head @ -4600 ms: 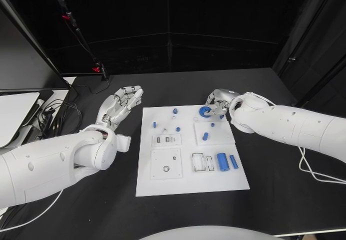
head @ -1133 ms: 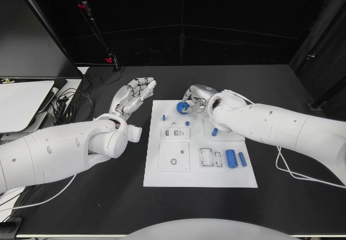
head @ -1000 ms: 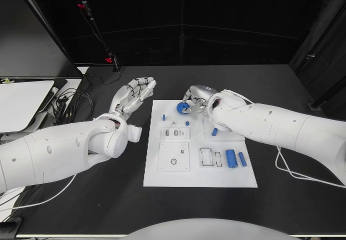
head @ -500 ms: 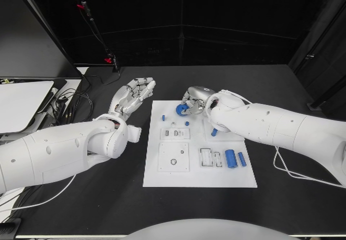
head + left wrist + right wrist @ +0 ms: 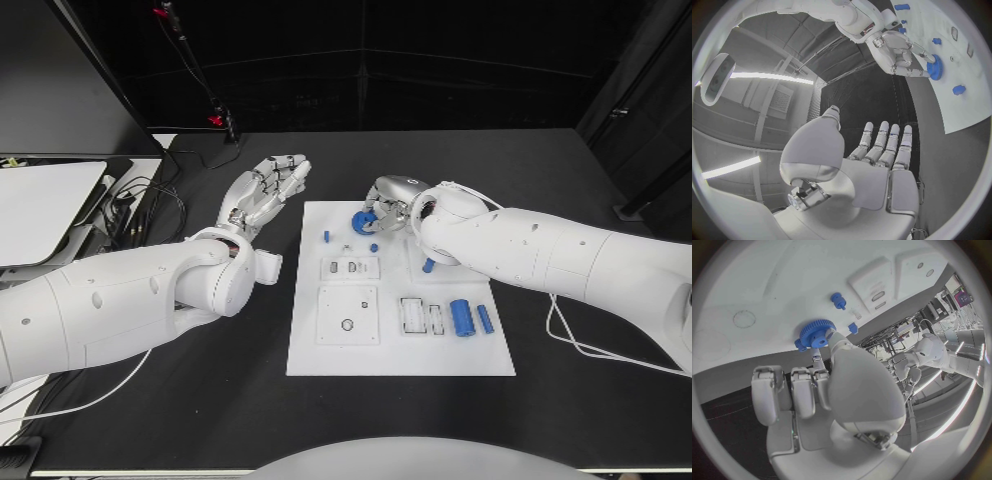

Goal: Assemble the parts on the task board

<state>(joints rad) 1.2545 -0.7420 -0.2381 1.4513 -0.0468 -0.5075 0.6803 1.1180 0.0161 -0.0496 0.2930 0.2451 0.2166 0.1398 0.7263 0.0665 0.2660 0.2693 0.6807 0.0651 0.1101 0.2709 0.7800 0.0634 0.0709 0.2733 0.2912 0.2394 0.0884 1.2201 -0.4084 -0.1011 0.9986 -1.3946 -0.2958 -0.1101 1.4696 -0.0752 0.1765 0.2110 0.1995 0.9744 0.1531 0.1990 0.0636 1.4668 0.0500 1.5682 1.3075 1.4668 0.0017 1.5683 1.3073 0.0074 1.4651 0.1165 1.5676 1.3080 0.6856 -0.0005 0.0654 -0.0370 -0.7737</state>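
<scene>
One blue gear held at the far end of the board

Head view: one blue gear (image 5: 365,218) sits pinched in the fingertips of the right hand (image 5: 392,200), low over the far end of the task board (image 5: 400,355). Just beyond those fingertips, toward the left arm, two small blue pegs (image 5: 327,236) stand in the board. The left hand (image 5: 268,190) hovers over the black counter (image 5: 577,180) beside the board, fingers spread and holding nothing.

Left wrist view: the left hand (image 5: 879,150) is open-palmed, fingers straight and apart. Well beyond its fingertips the right hand (image 5: 898,50) grips the gear (image 5: 934,67) at the edge of the board (image 5: 970,100).

Right wrist view: the gear (image 5: 817,333) rests at the tips of the right hand (image 5: 817,390), flat face toward the board, hub and toothed rim plain to see.

The gear looks like light, rigid plastic; the teeth should give some purchase, though the smooth faces may slip. Holding it across the rim, keeping the bore free, seems best for seating it.
</scene>
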